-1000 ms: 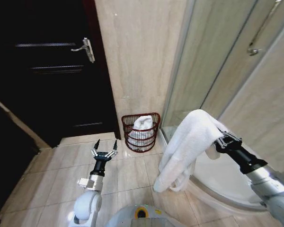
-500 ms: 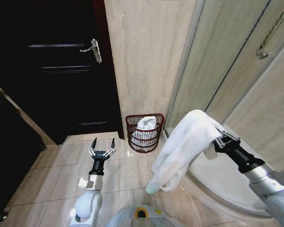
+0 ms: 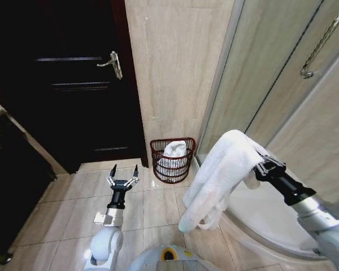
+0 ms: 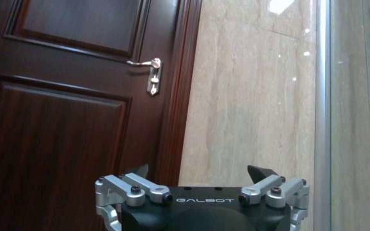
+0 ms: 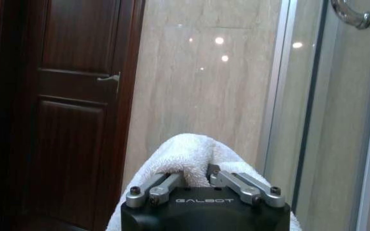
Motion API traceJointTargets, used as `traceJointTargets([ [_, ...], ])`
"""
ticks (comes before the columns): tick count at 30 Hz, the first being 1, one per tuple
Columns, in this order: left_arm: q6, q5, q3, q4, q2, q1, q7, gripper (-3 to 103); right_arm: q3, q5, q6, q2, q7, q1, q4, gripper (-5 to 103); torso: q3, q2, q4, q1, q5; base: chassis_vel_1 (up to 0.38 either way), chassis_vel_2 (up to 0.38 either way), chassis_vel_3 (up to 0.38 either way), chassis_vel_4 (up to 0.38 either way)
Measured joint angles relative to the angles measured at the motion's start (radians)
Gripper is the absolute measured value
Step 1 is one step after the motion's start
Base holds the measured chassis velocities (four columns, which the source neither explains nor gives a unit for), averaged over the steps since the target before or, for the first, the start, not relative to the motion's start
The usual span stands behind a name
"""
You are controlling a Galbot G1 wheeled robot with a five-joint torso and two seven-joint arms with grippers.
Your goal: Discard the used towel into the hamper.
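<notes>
The right claw (image 3: 264, 167) is clamped on the white towel (image 3: 223, 169), which drapes over it and hangs down in a long fold above the floor (image 3: 73, 209) beside the shower tray (image 3: 260, 217). The hamper (image 3: 172, 160) stands against the wall (image 3: 175, 68) by the dark door (image 3: 62, 84), ahead of the robot and to the left of the held towel, already holding white cloth. The towel must travel forward and leftward to hang over the rim. The left claw (image 3: 123, 173), fingers apart and empty, idles over the floor just left of the hamper.
</notes>
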State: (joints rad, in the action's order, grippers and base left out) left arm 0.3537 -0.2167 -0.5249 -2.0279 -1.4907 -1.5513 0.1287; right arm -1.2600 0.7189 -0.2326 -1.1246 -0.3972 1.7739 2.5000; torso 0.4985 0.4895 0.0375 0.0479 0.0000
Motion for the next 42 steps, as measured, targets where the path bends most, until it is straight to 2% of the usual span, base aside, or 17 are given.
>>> traceJointTargets([
  [42,-0.003,-0.002,0.003,0.007,0.005,0.000,0.010,100,0.017,-0.036,-0.003,-0.021,-0.007,-0.014,0.000,11,0.099,0.187,0.0000,0.087,0.0000,0.017,0.018,-0.019,-0.019],
])
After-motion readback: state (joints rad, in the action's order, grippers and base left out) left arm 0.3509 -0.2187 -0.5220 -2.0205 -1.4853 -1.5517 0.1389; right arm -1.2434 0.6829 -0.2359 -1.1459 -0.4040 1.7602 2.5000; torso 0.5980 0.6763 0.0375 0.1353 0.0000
